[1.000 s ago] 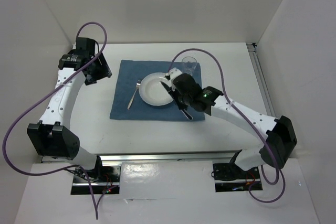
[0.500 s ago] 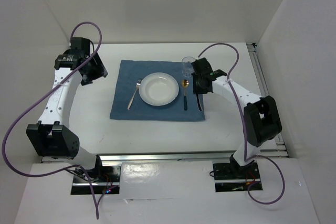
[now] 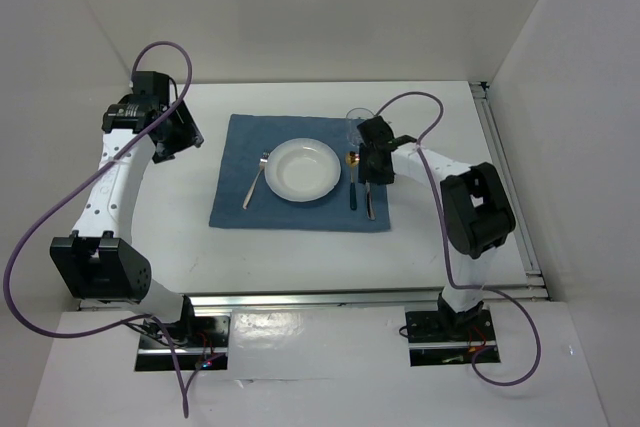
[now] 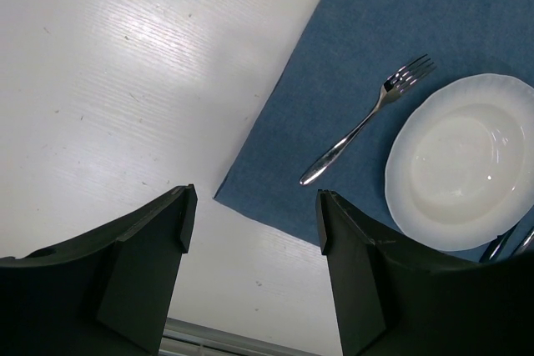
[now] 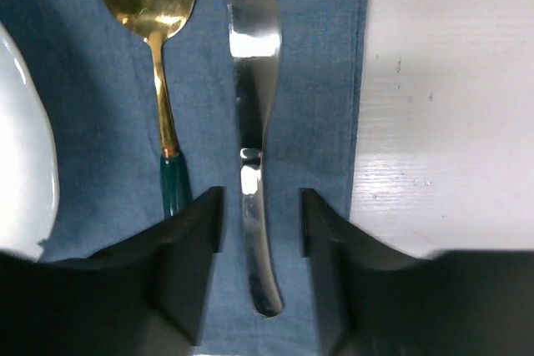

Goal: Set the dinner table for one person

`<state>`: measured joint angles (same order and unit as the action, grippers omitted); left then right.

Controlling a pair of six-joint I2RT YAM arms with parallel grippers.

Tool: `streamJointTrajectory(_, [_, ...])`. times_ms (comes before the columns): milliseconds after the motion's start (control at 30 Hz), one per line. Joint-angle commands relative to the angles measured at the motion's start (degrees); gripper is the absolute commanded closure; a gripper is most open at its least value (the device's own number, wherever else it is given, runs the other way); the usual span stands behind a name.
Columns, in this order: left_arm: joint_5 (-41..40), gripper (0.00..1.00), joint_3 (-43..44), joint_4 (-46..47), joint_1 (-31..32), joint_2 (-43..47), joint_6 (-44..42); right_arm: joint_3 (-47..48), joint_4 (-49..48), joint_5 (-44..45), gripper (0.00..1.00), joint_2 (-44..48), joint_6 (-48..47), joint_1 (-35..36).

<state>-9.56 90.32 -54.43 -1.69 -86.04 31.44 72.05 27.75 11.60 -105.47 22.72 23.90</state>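
My right jaws stand slightly apart, one on each side of the knife (image 5: 250, 122) handle with a sliver of gap on both sides, gripping nothing. The knife lies flat on the blue placemat (image 5: 83, 122) close to its right edge, parallel to the gold spoon (image 5: 158, 56) with the green handle, which lies between it and the white plate (image 5: 25, 147). My left jaws are spread wide and empty above the bare table (image 4: 108, 81), just off the placemat's left edge, with the fork (image 4: 359, 127) on the cloth beside the plate. From above, a clear glass (image 3: 357, 125) stands at the placemat's far right corner. The white table, walled on three sides, carries the whole setting near its middle.
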Motion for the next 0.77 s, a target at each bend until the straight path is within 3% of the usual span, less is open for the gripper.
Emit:
streamJointTrajectory(0, [0.2, 0.24, 1.3, 0.4, -0.3, 2.2, -1.4, 3.0, -2.8, 1.0, 0.43, -0.1, 0.7, -0.8])
streamJointTrajectory(100, [0.7, 0.24, 1.3, 0.4, -0.3, 2.2, -1.4, 4.2, -2.3, 0.5, 0.33, 1.8, 0.7, -0.8])
streamJointTrajectory(233, [1.8, 0.24, 0.1, 1.1, -0.3, 2.2, -1.4, 5.3, -2.3, -2.3, 0.02, 8.3, -1.1, -3.1])
streamJointTrajectory(267, [2.4, 0.24, 0.1, 1.1, -0.3, 2.2, -1.4, 6.0, -1.7, -2.3, 0.00, 9.7, -1.1, -3.7])
streamJointTrajectory(500, [6.4, 0.23, 0.1, 1.6, -0.3, 1.0, -2.7, 2.9, 4.9, 2.2, 0.00, 24.5, -1.1, -12.2])
streamJointTrajectory(733, [10.1, 0.23, -3.4, 5.1, -0.3, 1.0, -1.6, -11.7, 4.3, 3.0, 0.00, 35.9, -2.3, -17.7])
